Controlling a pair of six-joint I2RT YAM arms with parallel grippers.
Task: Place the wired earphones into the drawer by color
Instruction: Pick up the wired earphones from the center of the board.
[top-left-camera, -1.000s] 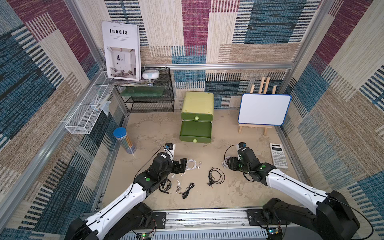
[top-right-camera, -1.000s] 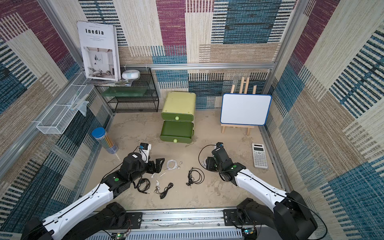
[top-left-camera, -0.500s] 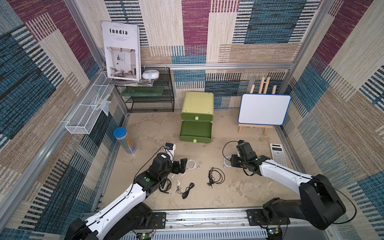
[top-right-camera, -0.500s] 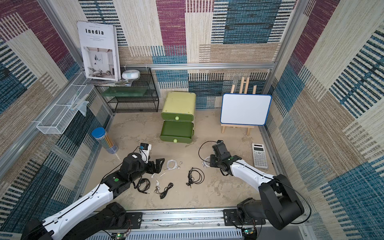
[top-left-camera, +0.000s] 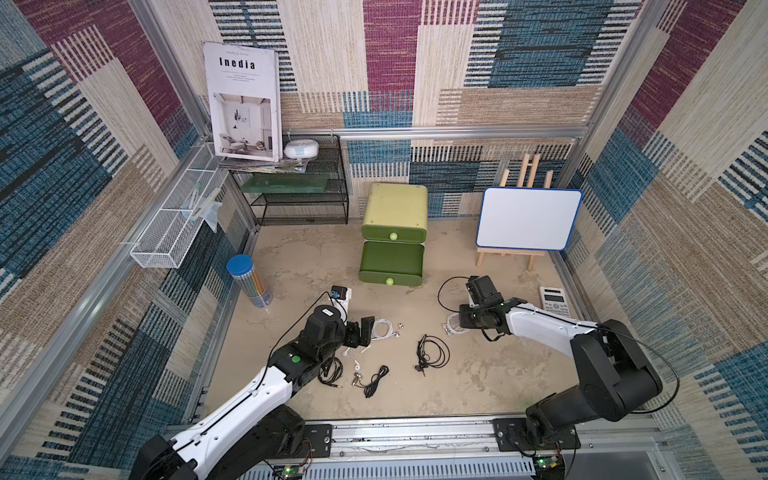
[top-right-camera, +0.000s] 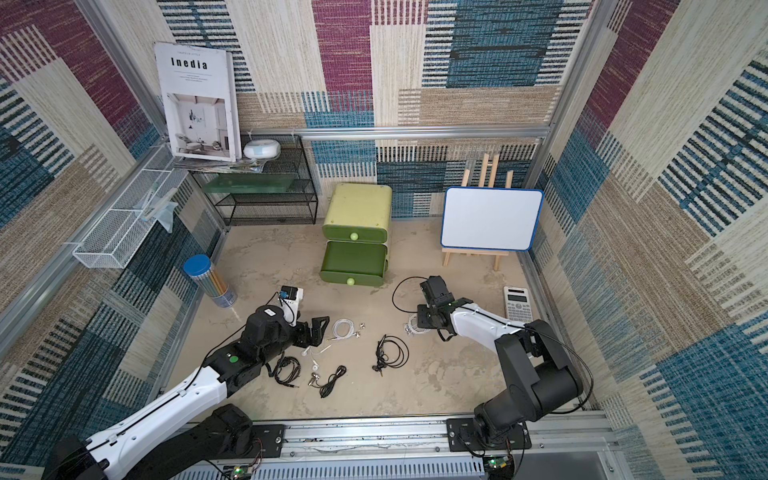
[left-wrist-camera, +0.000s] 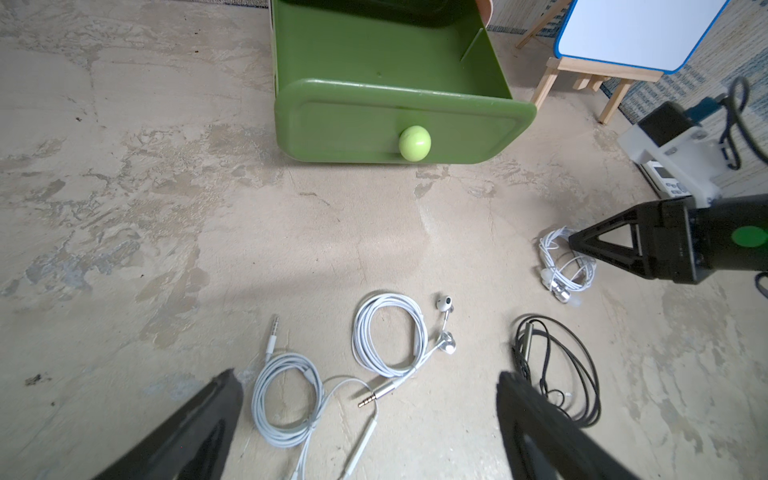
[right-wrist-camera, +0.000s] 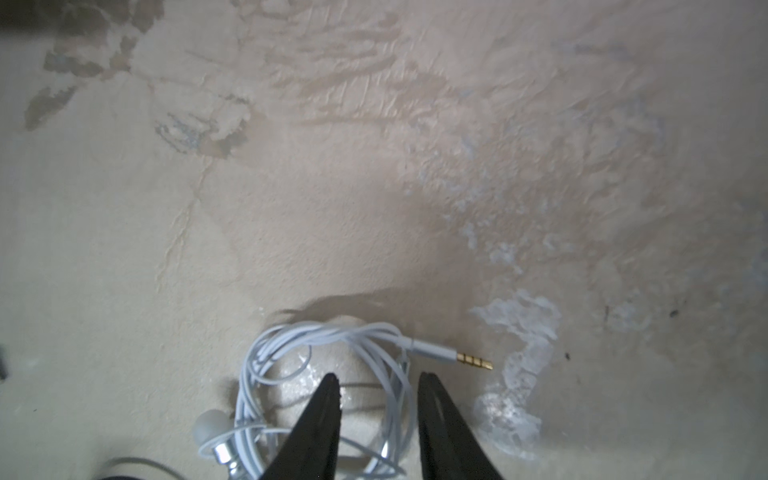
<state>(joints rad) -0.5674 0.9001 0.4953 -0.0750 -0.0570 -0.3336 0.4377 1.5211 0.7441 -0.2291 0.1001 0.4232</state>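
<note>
A white bundle of wired earphones (right-wrist-camera: 332, 330) is seen on the right half of the table (top-left-camera: 478, 386), well short of the right edge. It is straddled by the right gripper (right-wrist-camera: 376, 380). The jaws are held narrow with a gap between them. Strands of the coil's near side lie in that gap, and nothing is pinched yet.

The left gripper (left-wrist-camera: 368, 378) is held wide and empty over two more white sets (left-wrist-camera: 390, 332) nearer the front left. Black sets (top-left-camera: 432, 353) are scattered between the two arms, and no red-orange set can be made out.

The lower drawer (left-wrist-camera: 332, 124) of the green chest stands pulled out at the middle of the back edge. No divider is visible inside it.

The pick is judged to go best if several strands are caught together, low against the table, so that the coil is raised whole. The gold jack plug (right-wrist-camera: 473, 360) may trail, so a clear lift before the carry seems advisable. One side of the drawer should be kept for white.

"Inedia" can be read on the magazine (top-left-camera: 243, 99) propped in the back left corner; its smaller print is illegible. The calculator (top-left-camera: 555, 299) by the right edge bears nothing readable.
</note>
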